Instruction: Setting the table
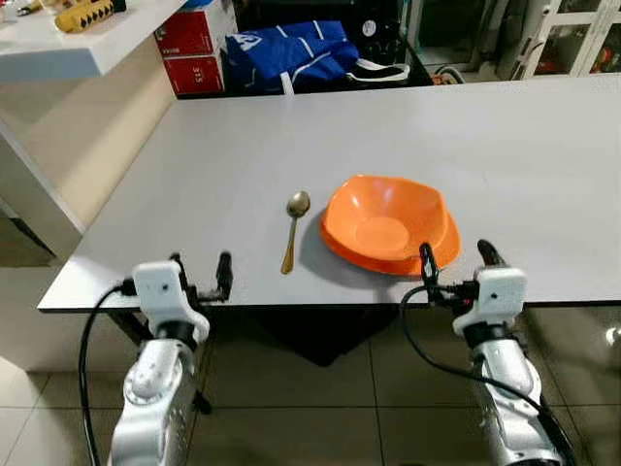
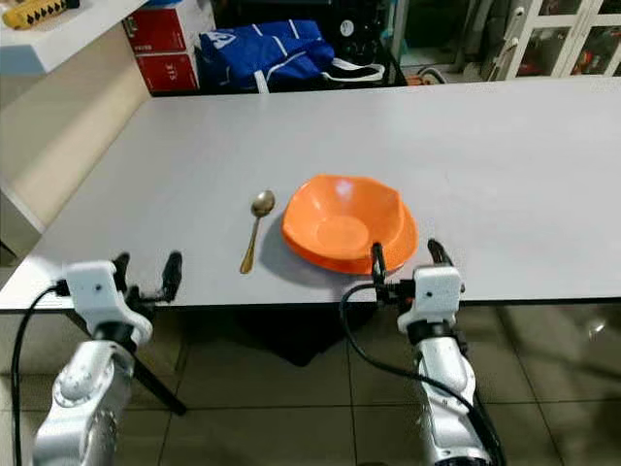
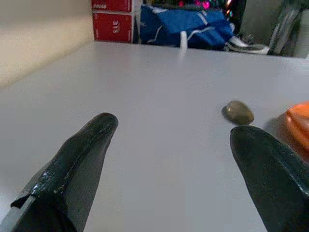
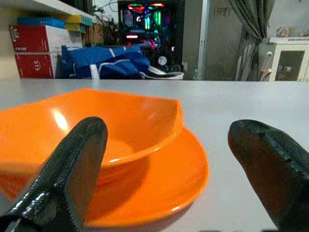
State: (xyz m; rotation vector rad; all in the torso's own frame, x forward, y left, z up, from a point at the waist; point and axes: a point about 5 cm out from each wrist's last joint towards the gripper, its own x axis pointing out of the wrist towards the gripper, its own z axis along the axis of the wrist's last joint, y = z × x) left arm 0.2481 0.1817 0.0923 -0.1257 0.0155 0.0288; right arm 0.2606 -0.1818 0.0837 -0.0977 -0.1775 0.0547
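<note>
Two place-setting pieces lie on the white table (image 1: 505,165) in front of you: an orange bowl (image 1: 383,221) sitting in an orange plate (image 1: 446,243), and a brass-coloured spoon (image 1: 294,229). Take the bowl as your landmark. The plate is directly under it, its rim showing around the bowl on the side nearest you. The spoon lies just beside the bowl on your left, apart from it, with its round end pointing away from you and its handle running back toward the table's near edge.

Your right gripper (image 1: 457,257) hovers at the near edge of the table, just beside the plate's rim on the near side of the bowl. Its two black fingers (image 4: 72,174) are spread wide with nothing between them, and in the right wrist view the bowl and plate sit ahead of the gap.

Your left gripper (image 1: 201,269) is well to the left of the bowl, beyond the spoon, also at the near edge. Its fingers (image 3: 79,159) are likewise spread apart and empty; in the left wrist view the spoon's bowl end lies ahead on the tabletop.

Far behind the bowl, past the table's far edge, you can see a blue bag (image 1: 286,53) and red boxes (image 1: 194,49).
</note>
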